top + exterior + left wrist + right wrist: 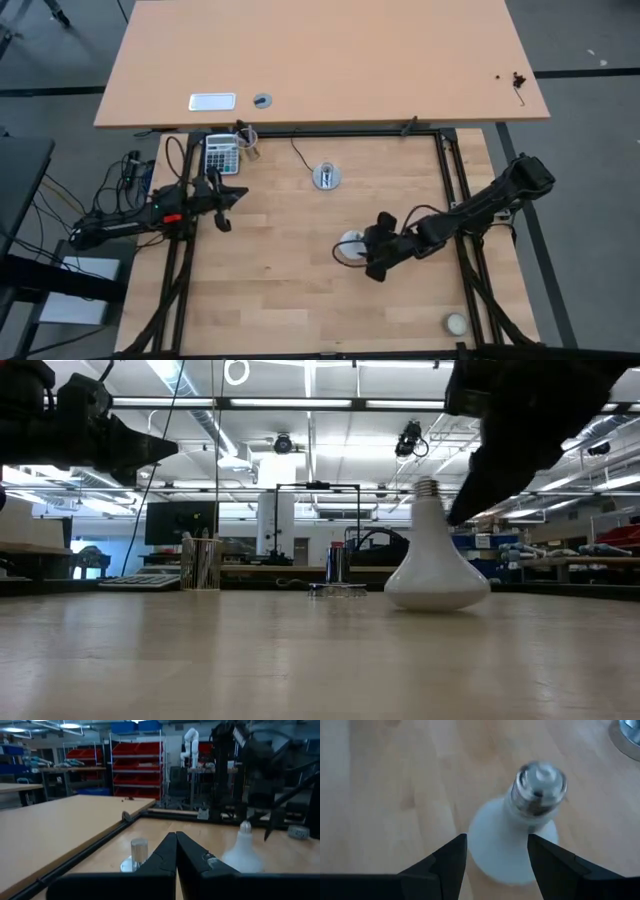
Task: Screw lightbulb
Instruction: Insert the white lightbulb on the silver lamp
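Note:
The white lightbulb [349, 247] stands on its round globe on the wooden table, with its grey screw base [540, 787] pointing up. It also shows in the low view [435, 570]. My right gripper [372, 247] is open just right of the bulb and above it. In the right wrist view its fingers [451, 857] stand on either side of the globe without touching it. My left gripper [226, 203] is shut and empty above the table's left part. The silver socket disc [325, 178] sits on the table beyond the bulb.
A calculator [221, 155] and a cup of pens [247, 140] stand at the far left. A small cream roll of tape lies near the front right corner. A black frame [448, 180] borders the table. A larger tabletop [320, 60] lies beyond.

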Tool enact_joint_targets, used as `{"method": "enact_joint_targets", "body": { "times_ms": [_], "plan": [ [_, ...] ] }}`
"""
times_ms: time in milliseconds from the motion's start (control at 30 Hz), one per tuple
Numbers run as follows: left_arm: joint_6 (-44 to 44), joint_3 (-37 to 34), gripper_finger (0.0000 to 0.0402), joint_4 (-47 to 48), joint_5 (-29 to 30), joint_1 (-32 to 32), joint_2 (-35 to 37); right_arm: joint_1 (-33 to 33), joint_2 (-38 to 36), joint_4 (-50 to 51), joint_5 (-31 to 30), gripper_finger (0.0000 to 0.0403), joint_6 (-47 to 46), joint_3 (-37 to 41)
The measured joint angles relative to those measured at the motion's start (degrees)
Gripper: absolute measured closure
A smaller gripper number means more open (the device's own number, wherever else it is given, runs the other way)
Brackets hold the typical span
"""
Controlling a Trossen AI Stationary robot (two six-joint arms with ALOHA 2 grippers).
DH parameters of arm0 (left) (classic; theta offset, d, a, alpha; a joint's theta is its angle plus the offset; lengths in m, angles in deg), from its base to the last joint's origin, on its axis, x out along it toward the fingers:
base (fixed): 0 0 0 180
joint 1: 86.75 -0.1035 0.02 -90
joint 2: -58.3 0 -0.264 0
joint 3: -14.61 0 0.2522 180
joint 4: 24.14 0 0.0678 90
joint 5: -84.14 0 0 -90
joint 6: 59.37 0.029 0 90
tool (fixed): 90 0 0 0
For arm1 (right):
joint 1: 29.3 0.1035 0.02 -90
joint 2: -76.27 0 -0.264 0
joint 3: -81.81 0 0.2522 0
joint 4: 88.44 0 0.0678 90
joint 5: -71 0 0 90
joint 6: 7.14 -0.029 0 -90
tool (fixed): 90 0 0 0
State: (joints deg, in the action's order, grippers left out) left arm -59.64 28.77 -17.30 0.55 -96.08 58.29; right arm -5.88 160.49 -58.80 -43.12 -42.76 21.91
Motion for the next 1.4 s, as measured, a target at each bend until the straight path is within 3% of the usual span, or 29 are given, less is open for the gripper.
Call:
{"method": "enact_joint_targets", "body": {
  "times_ms": [167, 533, 867, 1033, 1133, 1400],
  "plan": [
    [0.0, 0.0, 0.0394, -3.4, 0.0, 0.0, 0.0, -2.4, 0.0, -8.8, -2.6, 0.0190, 0.6, 3.0],
    [0.0, 0.0, 0.0394, -4.9, 0.1, 0.0, 0.0, -6.3, 0.0, -13.8, -2.7, 0.0193, 5.9, 6.7],
    [0.0, 0.0, 0.0394, -6.0, 0.0, 0.0, 0.0, -7.5, 0.0, -39.1, -3.1, 0.0217, 7.2, 17.3],
    [-0.2, 0.0, 0.0394, -5.9, 0.0, 0.0, 0.0, -9.6, 0.0, -40.7, -2.7, 0.0212, 10.7, 17.8],
    [-0.2, 0.0, 0.0394, -5.7, 0.0, 0.0, 0.0, -11.6, 0.0, -41.4, 1.1, 0.0214, 11.7, 17.8],
    [-1.2, 0.0, 0.0394, -4.9, 0.0, 0.0, 0.0, -14.0, 0.0, -42.9, 6.0, 0.0252, 11.8, 16.8]
  ]
}}
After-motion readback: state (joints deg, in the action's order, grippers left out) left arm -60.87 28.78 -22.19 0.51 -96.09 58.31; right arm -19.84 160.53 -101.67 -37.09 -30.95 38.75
